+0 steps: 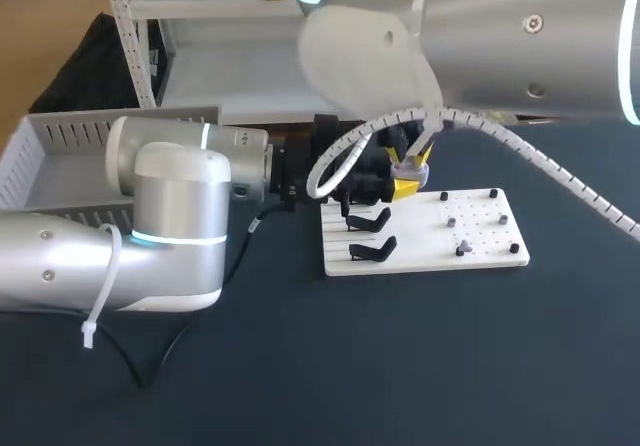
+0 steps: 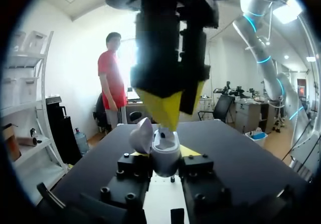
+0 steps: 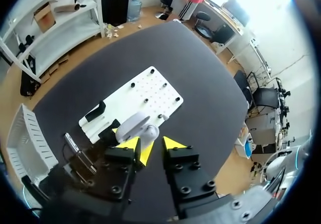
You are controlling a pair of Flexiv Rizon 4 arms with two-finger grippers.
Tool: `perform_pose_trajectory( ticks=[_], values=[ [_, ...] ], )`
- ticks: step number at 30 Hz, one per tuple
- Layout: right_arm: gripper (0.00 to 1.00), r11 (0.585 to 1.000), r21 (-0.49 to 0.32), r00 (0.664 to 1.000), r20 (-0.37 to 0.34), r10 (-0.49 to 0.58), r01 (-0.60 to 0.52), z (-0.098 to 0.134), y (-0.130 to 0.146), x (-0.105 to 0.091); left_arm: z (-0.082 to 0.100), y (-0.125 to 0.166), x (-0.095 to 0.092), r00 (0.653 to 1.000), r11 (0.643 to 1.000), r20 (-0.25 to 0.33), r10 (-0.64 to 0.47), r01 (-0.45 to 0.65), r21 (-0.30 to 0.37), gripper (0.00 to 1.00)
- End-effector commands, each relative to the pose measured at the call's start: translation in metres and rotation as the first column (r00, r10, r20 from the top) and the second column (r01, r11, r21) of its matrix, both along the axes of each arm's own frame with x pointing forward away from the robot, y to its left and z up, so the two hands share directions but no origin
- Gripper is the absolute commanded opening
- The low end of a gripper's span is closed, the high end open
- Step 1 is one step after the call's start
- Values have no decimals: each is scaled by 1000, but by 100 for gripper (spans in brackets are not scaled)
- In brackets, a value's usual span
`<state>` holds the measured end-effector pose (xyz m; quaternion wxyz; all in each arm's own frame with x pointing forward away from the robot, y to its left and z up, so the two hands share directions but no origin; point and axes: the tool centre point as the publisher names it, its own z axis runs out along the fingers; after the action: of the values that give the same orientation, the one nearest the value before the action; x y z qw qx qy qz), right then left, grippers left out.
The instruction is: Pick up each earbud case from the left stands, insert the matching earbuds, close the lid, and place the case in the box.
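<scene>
A grey earbud case (image 2: pixel 164 152) with its lid (image 2: pixel 142 136) swung open is held upright above the white stand board (image 1: pixel 480 236). My left gripper (image 1: pixel 408 190) is shut on it from both sides, and its yellow tips show at the case's base in the left wrist view. From above, my right gripper (image 2: pixel 170 114) hangs just over the open case (image 3: pixel 138 126). Its fingers (image 3: pixel 173 143) are apart in the right wrist view with an earbud between them. Two empty black stands (image 1: pixel 372 236) sit on the board's left part. Small pegs stand to the right.
A white slatted box (image 1: pixel 60 151) stands at the table's far left, partly behind my left arm. A black cable (image 1: pixel 160 361) trails over the dark tabletop under that arm. A spiral-wrapped hose (image 1: pixel 540 176) hangs from my right arm above the board.
</scene>
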<state>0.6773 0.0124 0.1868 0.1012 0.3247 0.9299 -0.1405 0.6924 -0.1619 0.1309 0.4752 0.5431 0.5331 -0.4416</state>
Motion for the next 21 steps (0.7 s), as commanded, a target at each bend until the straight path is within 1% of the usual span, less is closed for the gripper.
perform_pose_trajectory(
  ticks=[1, 6, 9, 11, 12, 13, 15, 16, 18, 19, 21],
  values=[
    [29, 1000, 22, 1000, 24, 12, -13, 8, -6, -14, 0, 0, 1, 1000, 1000, 0, 0, 0, 2, 0],
    [28, 995, 94, 998, 44, 36, -40, 17, -8, -25, 0, 0, 1, 1000, 1000, 0, 0, 0, 2, 0],
    [29, 990, 118, 995, 81, 62, -71, 21, -9, -31, 0, 0, 1, 1000, 1000, 0, 0, 0, 2, 0],
    [29, 985, 140, 989, 118, 89, -105, 23, -11, -35, 0, 0, 1, 1000, 1000, 0, 0, 0, 2, 0],
    [31, 984, 139, 986, 139, 96, -115, 24, -12, -36, 0, 0, 1, 1000, 1000, 0, 0, 0, 2, 0],
    [32, 977, 165, 981, 163, 109, -136, 24, -12, -37, 0, 0, 1, 1000, 1000, 0, 0, 0, 2, 0],
    [35, 971, 184, 974, 191, 119, -155, 22, -15, -38, 0, 0, 1, 1000, 1000, 0, 0, 0, 2, 0],
    [36, 961, 218, 971, 204, 127, -171, 22, -16, -38, 0, 0, 1, 1000, 1000, 0, 0, 0, 2, 0],
    [39, 952, 252, 967, 224, 121, -177, 21, -18, -38, 0, 0, 1, 1000, 1000, 0, 0, 0, 2, 0],
    [40, 941, 282, 966, 229, 122, -185, 21, -19, -38, 0, 0, 1, 1000, 1000, 0, 0, 0, 2, 0],
    [38, 935, 294, 960, 253, 124, -198, 22, -20, -38, 0, 0, 1, 1000, 1000, 0, 0, 0, 2, 0]
  ],
)
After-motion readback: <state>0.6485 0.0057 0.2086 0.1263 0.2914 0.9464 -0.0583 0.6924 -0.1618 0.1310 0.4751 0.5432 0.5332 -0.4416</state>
